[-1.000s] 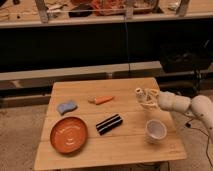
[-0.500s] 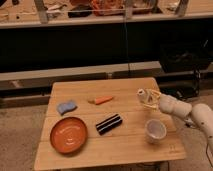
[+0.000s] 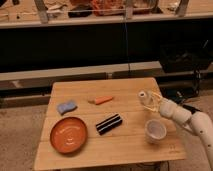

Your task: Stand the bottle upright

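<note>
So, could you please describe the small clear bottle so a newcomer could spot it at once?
Start at the light wooden table and go to its right edge, just beyond the white round cup. There, at the robot's claw, is the small clear plastic bottle. It is the only see-through item, topped with a pale cap, unlike the opaque, wide-mouthed cup.

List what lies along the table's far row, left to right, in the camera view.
Sponge → carrot → bottle. The gripper is at the bottle's right side and overlaps it, so it gets no separate place in the order.
</note>
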`<state>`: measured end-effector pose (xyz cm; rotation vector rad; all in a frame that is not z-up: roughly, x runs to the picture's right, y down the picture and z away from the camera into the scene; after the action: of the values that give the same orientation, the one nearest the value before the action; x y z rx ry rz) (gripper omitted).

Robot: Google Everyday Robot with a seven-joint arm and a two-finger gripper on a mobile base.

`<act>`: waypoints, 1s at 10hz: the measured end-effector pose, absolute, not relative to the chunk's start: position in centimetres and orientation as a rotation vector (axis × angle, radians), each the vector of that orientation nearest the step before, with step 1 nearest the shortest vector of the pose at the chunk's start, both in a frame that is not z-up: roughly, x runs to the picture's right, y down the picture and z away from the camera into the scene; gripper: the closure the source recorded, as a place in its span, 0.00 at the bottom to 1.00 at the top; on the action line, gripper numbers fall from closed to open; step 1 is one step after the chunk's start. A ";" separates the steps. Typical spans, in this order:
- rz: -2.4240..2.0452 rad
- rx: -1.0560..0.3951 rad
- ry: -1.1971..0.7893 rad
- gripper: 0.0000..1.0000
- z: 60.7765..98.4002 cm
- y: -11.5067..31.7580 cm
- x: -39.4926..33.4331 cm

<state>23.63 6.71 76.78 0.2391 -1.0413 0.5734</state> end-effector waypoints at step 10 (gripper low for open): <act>0.709 0.350 -1.126 1.00 77.3 7.8 25.6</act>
<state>25.63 7.81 77.35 0.3503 -1.1256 0.7092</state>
